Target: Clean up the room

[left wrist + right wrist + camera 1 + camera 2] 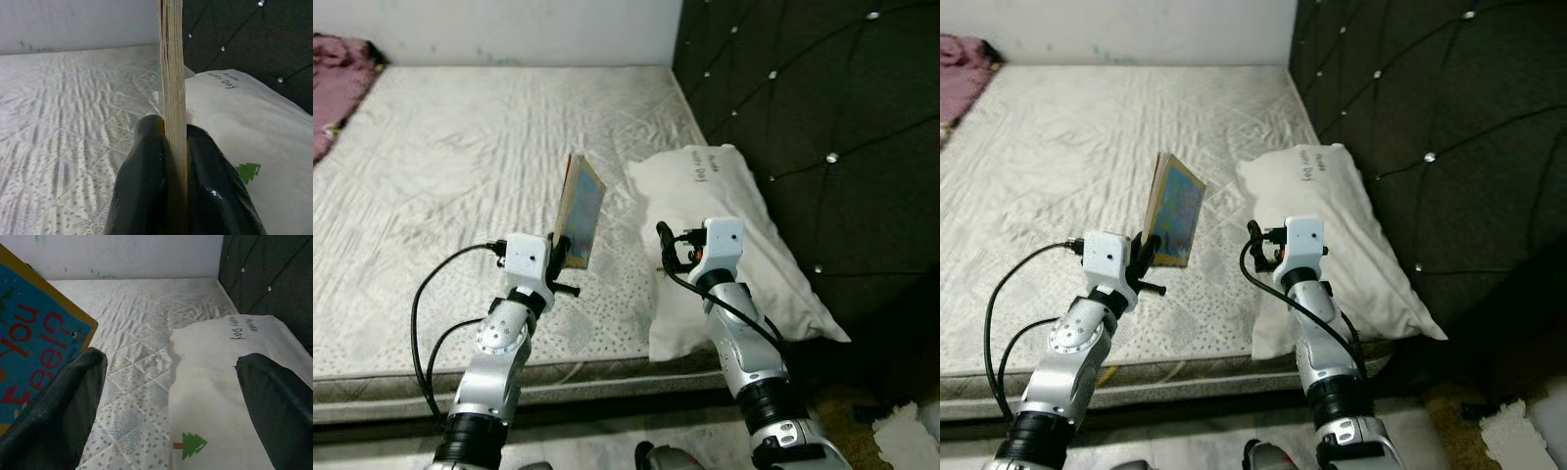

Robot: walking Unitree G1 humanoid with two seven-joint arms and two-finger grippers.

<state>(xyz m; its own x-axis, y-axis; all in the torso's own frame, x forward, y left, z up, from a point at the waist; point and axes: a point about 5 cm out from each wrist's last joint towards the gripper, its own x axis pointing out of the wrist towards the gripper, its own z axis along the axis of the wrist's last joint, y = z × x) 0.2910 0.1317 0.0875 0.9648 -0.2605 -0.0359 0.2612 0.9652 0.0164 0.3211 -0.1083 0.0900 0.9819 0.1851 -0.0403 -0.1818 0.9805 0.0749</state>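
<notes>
A thin book (579, 211) with a blue and yellow cover stands upright above the mattress (460, 176), edge-on in the left wrist view. My left gripper (560, 257) is shut on the book's lower edge, the black fingers (146, 196) pressed on either side of the book (172, 98). My right gripper (668, 250) is open over the near end of the white pillow (724, 225), with nothing between its fingers (63, 411). The book cover (34, 342) shows red letters in the right wrist view.
The white pillow (230, 396) lies along the dark tufted headboard (822, 117) on the right. A pink blanket (335, 73) sits at the mattress's far left corner. White paper (906, 431) lies on the floor at the lower right. A white wall (509, 29) runs behind.
</notes>
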